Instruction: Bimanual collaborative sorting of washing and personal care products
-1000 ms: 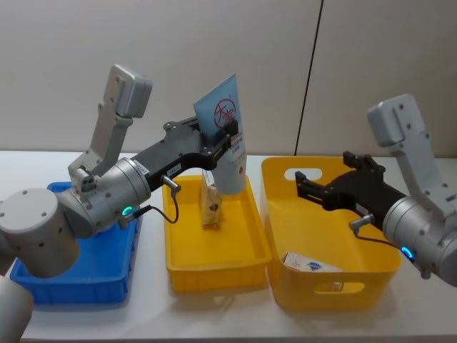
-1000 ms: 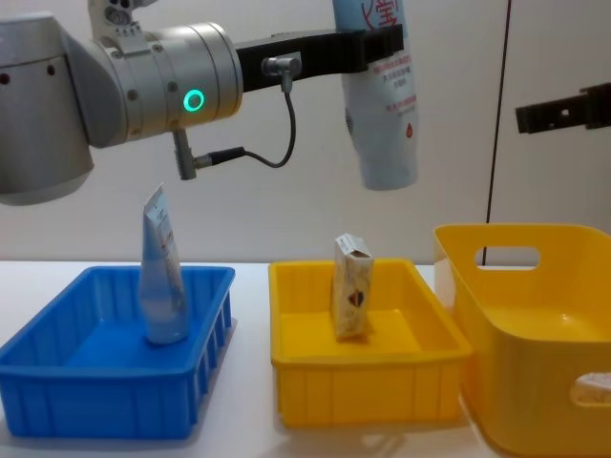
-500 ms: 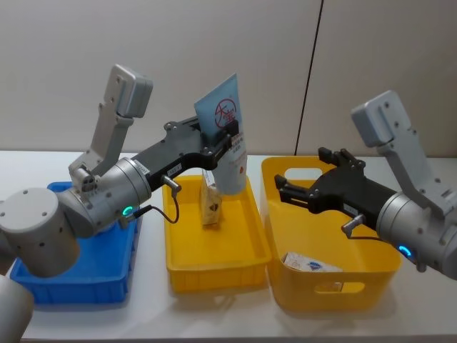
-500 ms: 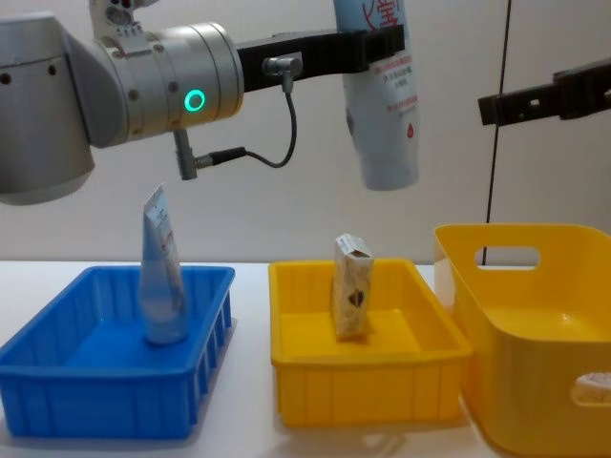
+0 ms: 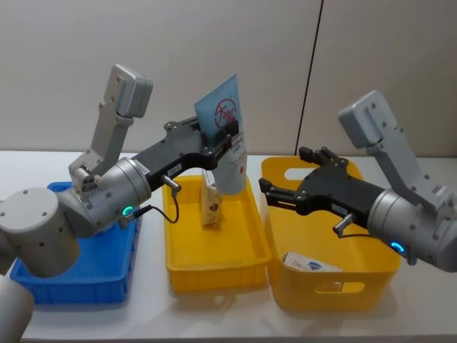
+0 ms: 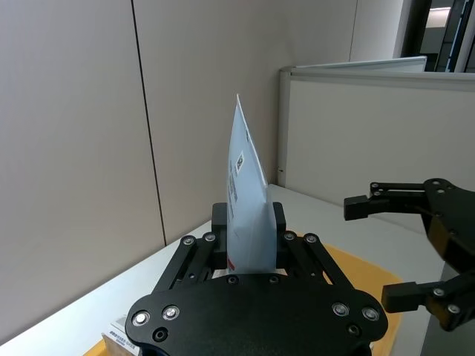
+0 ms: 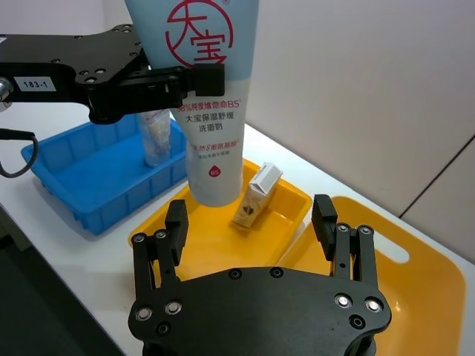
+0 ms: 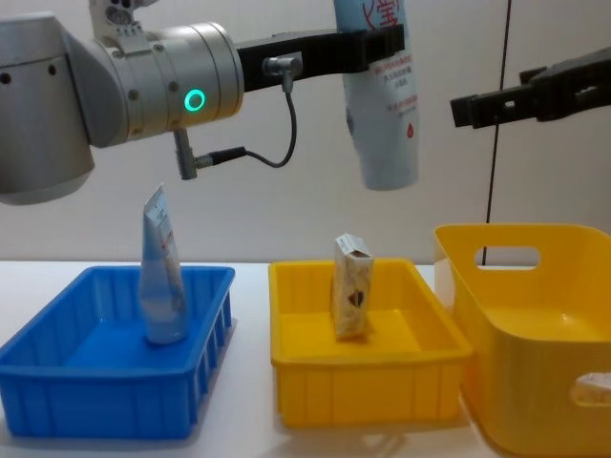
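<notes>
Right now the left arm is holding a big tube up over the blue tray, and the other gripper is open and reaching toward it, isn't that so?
Not quite. The left gripper holds the tube over the shallow yellow tray, above the small carton, as the chest view shows. The blue tray holds a different tube. The right gripper is indeed open, reaching toward the held tube.

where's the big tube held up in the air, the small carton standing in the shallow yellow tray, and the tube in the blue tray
large pale-blue squeeze tube with red print (image 8: 382,114), chest view, on its printed body
small upright white-grey cardboard carton (image 8: 351,286), chest view, on its front face
smaller pale squeeze tube standing in the blue plastic tray (image 8: 163,277), chest view, mid-body
</notes>
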Tool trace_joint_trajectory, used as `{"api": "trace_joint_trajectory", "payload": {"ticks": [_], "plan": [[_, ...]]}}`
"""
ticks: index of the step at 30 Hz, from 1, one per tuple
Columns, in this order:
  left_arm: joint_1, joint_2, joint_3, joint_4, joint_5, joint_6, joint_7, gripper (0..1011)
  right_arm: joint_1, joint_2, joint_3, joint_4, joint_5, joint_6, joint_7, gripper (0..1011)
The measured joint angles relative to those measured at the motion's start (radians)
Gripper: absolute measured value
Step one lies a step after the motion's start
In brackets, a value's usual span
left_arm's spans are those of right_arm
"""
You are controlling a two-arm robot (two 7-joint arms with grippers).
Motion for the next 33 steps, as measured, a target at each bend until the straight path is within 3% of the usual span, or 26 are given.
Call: {"api": "trace_joint_trajectory", "payload": {"ticks": [15, 33], "plan": [[0.000, 0.000, 0.000, 0.000, 0.000, 0.000, 0.000, 284, 0.074, -0.001, -0.043, 0.117, 0.015, -0.062, 0.052, 1001], [0.000, 0.000, 0.000, 0.000, 0.000, 0.000, 0.000, 284, 0.191, -0.019, -0.097, 0.297, 0.046, -0.177, 0.146, 1001]]}}
